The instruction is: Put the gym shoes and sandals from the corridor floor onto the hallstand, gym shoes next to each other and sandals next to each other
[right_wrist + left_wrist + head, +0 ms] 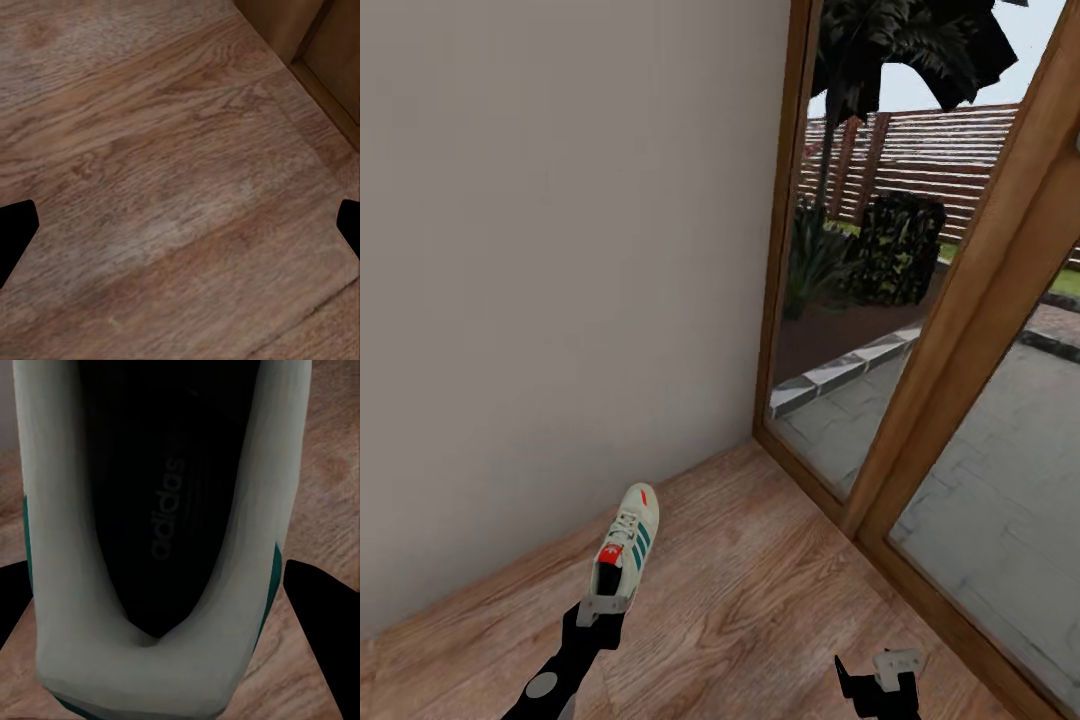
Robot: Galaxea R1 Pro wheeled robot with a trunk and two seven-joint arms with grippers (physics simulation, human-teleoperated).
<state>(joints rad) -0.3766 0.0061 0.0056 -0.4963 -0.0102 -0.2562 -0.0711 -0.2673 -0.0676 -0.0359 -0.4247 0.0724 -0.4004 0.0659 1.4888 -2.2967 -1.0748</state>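
Left jaws (603,603) clamping white green-striped gym shoe (626,548); right jaws (880,668) spread, empty.

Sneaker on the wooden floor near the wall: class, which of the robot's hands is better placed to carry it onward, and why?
Left. The left hand already grips the sneaker at its heel; the right hand is open over bare floor.

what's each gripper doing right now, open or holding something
Left gripper: shut on a gym shoe, gripped at the heel.
Right gripper: open, holding nothing, above the floor.
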